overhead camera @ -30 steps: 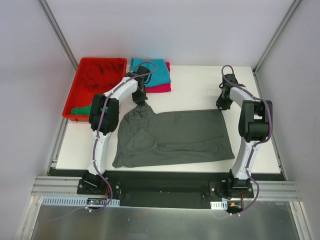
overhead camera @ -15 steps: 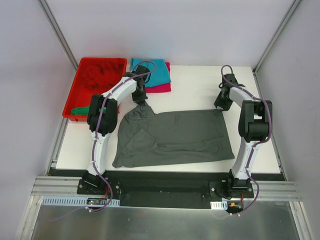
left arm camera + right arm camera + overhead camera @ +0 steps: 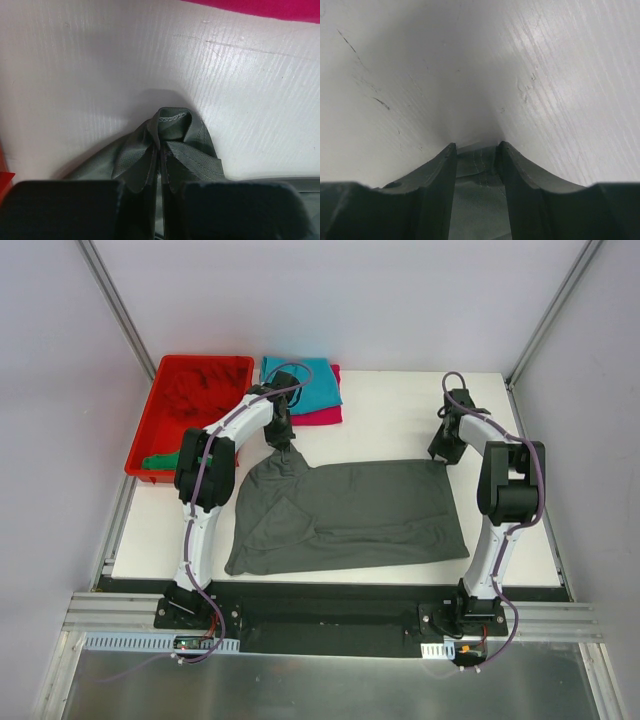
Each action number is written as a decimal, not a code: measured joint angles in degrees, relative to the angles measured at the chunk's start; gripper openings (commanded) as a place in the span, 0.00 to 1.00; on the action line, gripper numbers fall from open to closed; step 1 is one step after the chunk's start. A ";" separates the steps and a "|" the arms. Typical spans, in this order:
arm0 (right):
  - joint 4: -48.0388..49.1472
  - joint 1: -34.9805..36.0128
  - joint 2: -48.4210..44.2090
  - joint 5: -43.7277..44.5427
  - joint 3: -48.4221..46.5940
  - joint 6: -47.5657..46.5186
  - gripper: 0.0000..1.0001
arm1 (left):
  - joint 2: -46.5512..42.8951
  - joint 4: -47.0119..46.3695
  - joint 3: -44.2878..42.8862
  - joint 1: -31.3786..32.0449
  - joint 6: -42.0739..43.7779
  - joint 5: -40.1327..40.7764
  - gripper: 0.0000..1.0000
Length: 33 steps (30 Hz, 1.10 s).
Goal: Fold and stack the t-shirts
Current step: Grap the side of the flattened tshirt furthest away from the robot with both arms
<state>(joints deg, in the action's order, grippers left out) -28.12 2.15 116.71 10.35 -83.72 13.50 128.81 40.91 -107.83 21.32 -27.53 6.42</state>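
A dark grey t-shirt [image 3: 350,515] lies spread on the white table [image 3: 400,410]. My left gripper [image 3: 283,450] is shut on its bunched far left corner [image 3: 172,125], with the cloth pinched between the fingers [image 3: 161,162]. My right gripper [image 3: 440,452] is at the shirt's far right corner. Its jaws [image 3: 476,150] stand a little apart, and the flat hem [image 3: 476,175] lies between them. A folded teal t-shirt [image 3: 305,385] lies on a magenta one [image 3: 325,415] at the back. A green shirt [image 3: 160,460] and a red one [image 3: 200,390] lie in the bin.
The red plastic bin [image 3: 140,445] stands at the table's far left, close to my left arm. The folded stack is just behind my left gripper, and its magenta edge [image 3: 260,7] shows in the left wrist view. Enclosure walls surround the table.
My right gripper has shifted slightly toward the shirt's far right corner. My left gripper still holds its corner in the same place.
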 measured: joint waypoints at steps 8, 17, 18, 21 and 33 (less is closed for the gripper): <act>-0.31 0.02 -0.66 1.03 1.14 0.00 0.15 | 0.00 -0.22 0.00 0.00 -0.15 -0.46 0.00; 4.42 0.04 -4.37 -1.27 6.75 -0.87 0.01 | -2.99 -1.84 3.96 0.09 -0.28 -1.31 0.00; 5.07 0.20 -5.40 -2.10 8.13 -1.44 0.01 | -4.42 -2.12 5.75 0.13 -0.37 -1.22 0.00; 5.97 1.40 -8.24 -4.00 11.17 -3.54 0.01 | -9.97 -3.13 12.28 0.66 -0.83 -0.76 0.00; 7.98 4.15 -20.50 -4.68 20.90 -6.88 0.01 | -30.36 -8.85 33.38 6.56 -2.75 -0.74 0.00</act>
<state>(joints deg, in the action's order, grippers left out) -20.14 6.31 96.20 5.67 -62.83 6.61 98.45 32.05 -74.46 27.88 -30.28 5.67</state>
